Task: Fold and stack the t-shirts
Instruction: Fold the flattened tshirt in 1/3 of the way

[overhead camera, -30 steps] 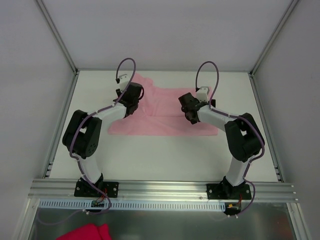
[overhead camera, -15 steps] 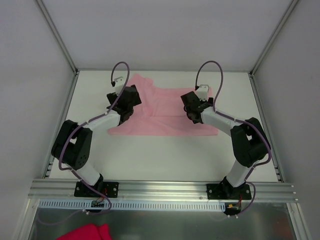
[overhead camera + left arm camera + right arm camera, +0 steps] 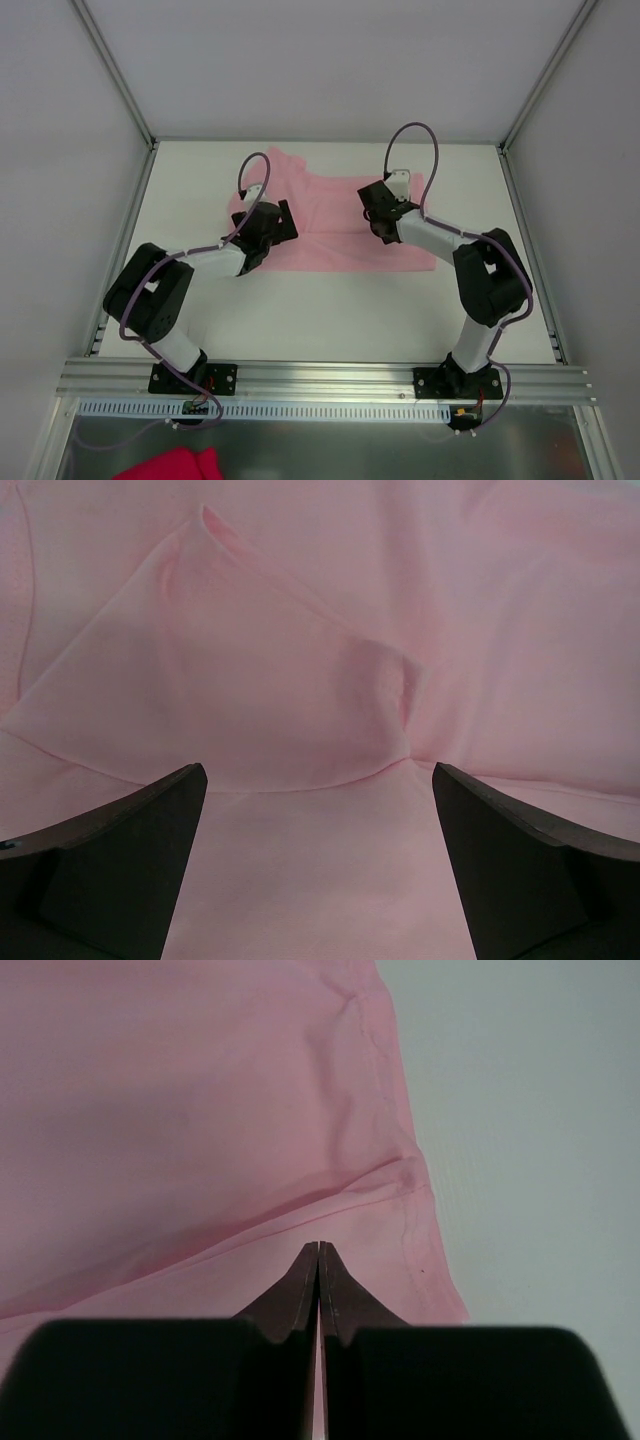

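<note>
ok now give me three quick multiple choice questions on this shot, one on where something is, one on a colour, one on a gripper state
1. Relative to the t-shirt, the right gripper is: A) over its left half B) over its right half C) off it entirely.
2. The t-shirt is: A) pale pink B) blue C) white.
3. The left gripper is: A) shut B) lifting the shirt C) open over the shirt.

1 B, the top view shows it right of the shirt's middle.
2 A, it is pink in every view.
3 C, its fingers stand wide apart above the cloth.
</note>
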Available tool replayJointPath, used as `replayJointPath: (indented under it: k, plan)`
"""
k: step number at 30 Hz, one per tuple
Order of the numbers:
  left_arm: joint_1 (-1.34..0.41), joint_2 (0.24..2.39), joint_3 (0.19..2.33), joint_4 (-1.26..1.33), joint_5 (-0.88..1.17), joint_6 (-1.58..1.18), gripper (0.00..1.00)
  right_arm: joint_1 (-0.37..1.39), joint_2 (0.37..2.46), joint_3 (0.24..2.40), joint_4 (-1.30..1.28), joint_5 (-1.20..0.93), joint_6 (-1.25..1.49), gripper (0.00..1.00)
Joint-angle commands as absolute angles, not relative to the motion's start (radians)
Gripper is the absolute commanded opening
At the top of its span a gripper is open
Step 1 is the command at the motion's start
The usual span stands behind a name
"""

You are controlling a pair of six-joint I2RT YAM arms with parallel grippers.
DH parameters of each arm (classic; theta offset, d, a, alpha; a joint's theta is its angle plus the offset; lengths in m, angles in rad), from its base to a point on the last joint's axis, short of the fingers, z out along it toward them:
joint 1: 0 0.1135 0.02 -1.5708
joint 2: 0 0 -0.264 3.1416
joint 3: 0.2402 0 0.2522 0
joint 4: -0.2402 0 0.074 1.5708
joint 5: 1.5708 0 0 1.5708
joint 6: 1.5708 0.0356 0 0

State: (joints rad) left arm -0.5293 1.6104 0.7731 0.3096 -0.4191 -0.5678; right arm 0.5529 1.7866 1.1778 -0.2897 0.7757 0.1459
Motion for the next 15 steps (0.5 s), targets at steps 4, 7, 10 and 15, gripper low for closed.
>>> replayJointPath:
  k: [4,7,10,15]
  plan:
    - [-0.538,1.672,0.761,0.390,-0.426,-0.611,0.99,0.548,1.854,1.262,-0.310,0.719,0.127,0.01]
    - [-0.538,1.680,0.750,0.387,-0.443,-0.612,0.99,0.537,1.894,1.296,-0.330,0.706,0.130,0.01]
    - [-0.537,1.664,0.738,0.368,-0.460,-0.624,0.99,0.517,1.913,1.312,-0.350,0.695,0.144,0.01]
    - [-0.540,1.614,0.695,0.318,-0.499,-0.676,0.99,0.494,1.925,1.325,-0.368,0.653,0.138,0.01]
